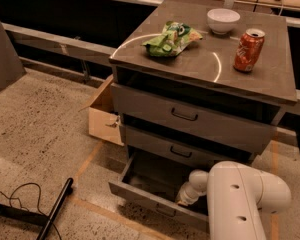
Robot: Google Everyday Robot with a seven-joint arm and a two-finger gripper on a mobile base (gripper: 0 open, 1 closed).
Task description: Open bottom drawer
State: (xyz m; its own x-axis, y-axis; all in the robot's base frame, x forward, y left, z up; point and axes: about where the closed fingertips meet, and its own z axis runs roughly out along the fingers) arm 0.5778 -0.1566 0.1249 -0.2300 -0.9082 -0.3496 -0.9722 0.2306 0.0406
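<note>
The grey cabinet [190,119] has three wide drawers. The bottom drawer [150,198] stands pulled out toward me, its dark inside showing; its slim grey front carries a small dark wire handle [165,212]. The middle drawer [180,151] and top drawer [185,115] above it are shut. My white arm [240,204] reaches in from the lower right. The gripper [182,200] is at the right part of the open bottom drawer, just behind its front, in view just left of the arm's wrist.
On the cabinet top lie a green snack bag [171,38], a white bowl [223,20] and a red soda can [248,50]. An open cardboard box [104,115] stands left of the cabinet. A black pole [55,209] and cable [15,196] lie on the floor at lower left.
</note>
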